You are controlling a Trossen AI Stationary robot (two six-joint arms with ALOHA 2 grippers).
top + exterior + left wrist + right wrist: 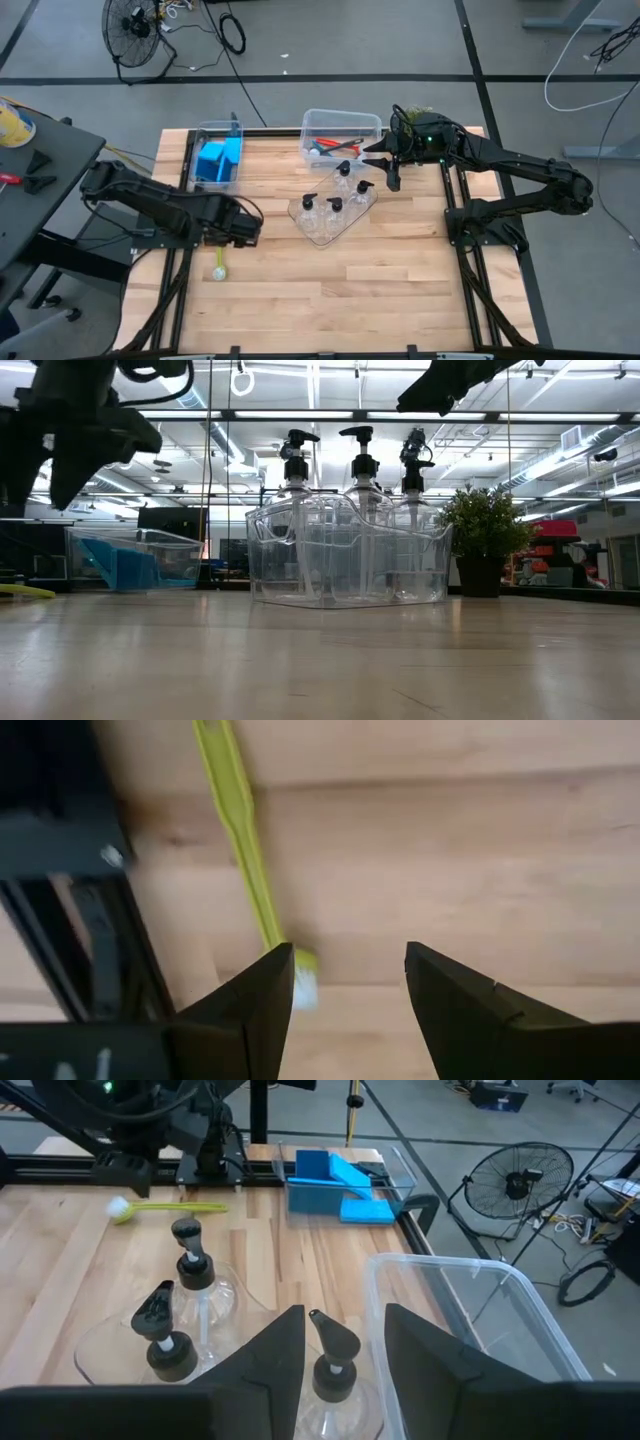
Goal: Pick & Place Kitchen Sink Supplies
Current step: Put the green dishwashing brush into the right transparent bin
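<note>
- Left gripper (pixel 345 995) hovering above the wooden table (pixel 400 270) near its left edge, fingers spread with bare wood showing through the gap, holding nothing.
- Yellow-green brush (pixel 240 850) lying flat on the table just beside the left gripper's one finger, white bristle head (pixel 303 982) tucked right against that fingertip, handle stretching away from it; seen from above as a short pale-green shape (pixel 219 265) just in front of the left gripper.
- Right gripper (pixel 345 1345) held over the far middle of the table, above the clear tray (pixel 330 215), fingers parted.
- One black pump top (pixel 333 1342) standing right in the gap between the right fingers in the wrist view; contact with it impossible to tell.
- Clear pump bottles (pixel 335 205) standing upright in the clear tray near the table's centre, black tops up; three tops lined up in the low view (pixel 360 445), two more visible past the right fingers (pixel 190 1255).
- Blue sponges (pixel 216 160) piled in a clear bin (pixel 205 130) at the far left of the table, light and darker blue together; same sponges seen as angled blue blocks (pixel 340 1185) from the right wrist.
- Second clear bin (pixel 340 120) at the far edge, just beyond the tray, with red and dark brush handles (pixel 325 145) lying inside.
- Small green potted plant (pixel 483 535) upright at the far right corner, close behind the right arm.
- Black floor fan (pixel 135 25) standing on the floor well beyond the table.
</note>
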